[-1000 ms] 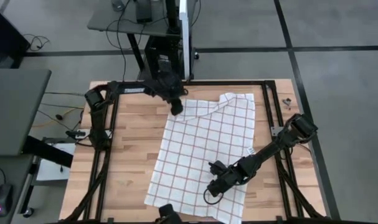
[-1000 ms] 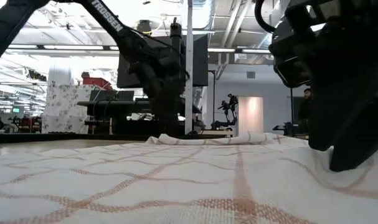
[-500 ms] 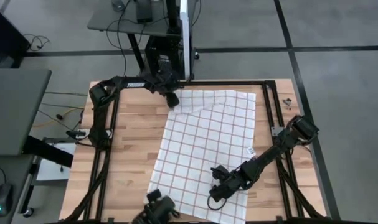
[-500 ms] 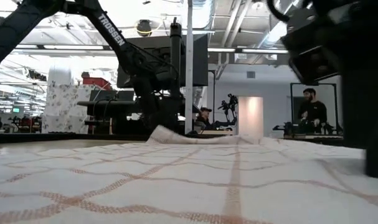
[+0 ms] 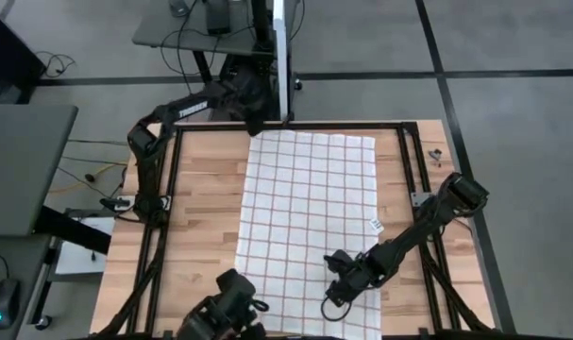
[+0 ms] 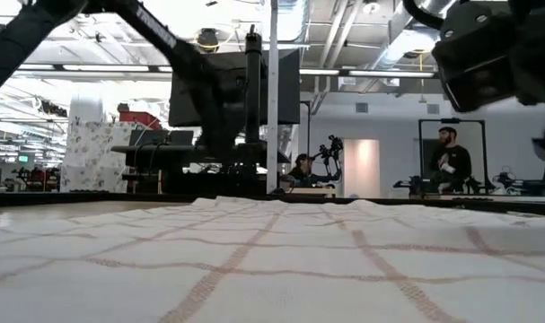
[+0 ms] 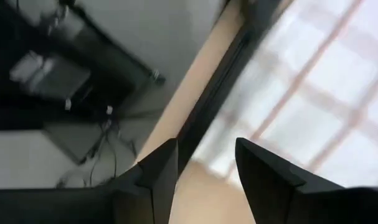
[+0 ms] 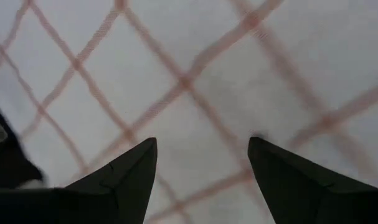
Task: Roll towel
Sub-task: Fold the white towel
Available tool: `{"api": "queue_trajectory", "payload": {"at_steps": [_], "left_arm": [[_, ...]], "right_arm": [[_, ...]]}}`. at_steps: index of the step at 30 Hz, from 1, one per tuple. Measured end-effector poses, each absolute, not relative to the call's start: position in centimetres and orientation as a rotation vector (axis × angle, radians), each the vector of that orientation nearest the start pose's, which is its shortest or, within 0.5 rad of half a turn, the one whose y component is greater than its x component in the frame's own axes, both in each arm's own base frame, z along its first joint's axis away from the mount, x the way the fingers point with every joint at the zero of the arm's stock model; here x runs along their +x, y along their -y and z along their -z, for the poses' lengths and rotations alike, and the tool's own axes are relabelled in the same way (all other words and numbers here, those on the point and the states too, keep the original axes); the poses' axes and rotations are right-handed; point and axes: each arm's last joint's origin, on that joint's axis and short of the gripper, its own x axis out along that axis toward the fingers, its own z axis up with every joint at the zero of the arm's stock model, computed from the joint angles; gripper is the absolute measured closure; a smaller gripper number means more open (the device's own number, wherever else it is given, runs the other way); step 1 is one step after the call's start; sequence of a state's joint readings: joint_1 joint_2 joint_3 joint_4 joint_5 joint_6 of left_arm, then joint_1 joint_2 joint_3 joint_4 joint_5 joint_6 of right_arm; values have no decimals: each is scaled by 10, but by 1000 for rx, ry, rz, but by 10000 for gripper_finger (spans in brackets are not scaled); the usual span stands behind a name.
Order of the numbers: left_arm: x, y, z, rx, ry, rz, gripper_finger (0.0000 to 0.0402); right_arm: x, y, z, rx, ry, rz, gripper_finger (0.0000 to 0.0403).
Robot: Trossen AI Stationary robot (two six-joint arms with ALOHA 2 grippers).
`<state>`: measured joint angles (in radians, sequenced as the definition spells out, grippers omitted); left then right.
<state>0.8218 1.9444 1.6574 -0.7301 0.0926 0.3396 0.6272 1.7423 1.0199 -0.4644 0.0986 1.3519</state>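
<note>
The white towel (image 5: 310, 227) with red-brown grid lines lies spread flat on the wooden table, its small white tag (image 5: 376, 225) at its right edge. My left gripper (image 5: 255, 125) is open at the towel's far left corner; the left wrist view (image 7: 204, 146) shows nothing between its fingers, with the corner (image 7: 238, 137) just beyond them. My right gripper (image 5: 331, 300) is open above the towel's near right part, and the right wrist view (image 8: 201, 143) shows only flat cloth (image 8: 195, 81) below the fingers. In the low view the towel (image 6: 272, 260) fills the foreground.
A black frame (image 5: 404, 170) runs round the table. Bare wood (image 5: 201, 217) lies left of the towel. A dark object (image 5: 227, 312) sits at the near edge by the towel's near left corner. Two people (image 6: 449, 161) show in the room beyond the far edge.
My left gripper has gone toward the far edge, and the towel's folded-over far left corner has gone with it and spread out flat. My right gripper has moved slightly to the right and stayed low at the towel. The dark object at the near edge has shifted left.
</note>
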Motion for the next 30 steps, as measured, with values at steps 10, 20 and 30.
{"api": "queue_trajectory", "payload": {"at_steps": [10, 20, 30], "left_arm": [[312, -256, -356, -144, -704, -492, 256], [324, -94, -408, -62, -895, -174, 255], [295, 116, -394, 62, -1120, 15, 255]], "right_arm": [[250, -142, -198, 344, -1195, 248, 155], [219, -143, -249, 226, -999, 109, 155], [205, -193, -255, 205, -841, -97, 155]]}}
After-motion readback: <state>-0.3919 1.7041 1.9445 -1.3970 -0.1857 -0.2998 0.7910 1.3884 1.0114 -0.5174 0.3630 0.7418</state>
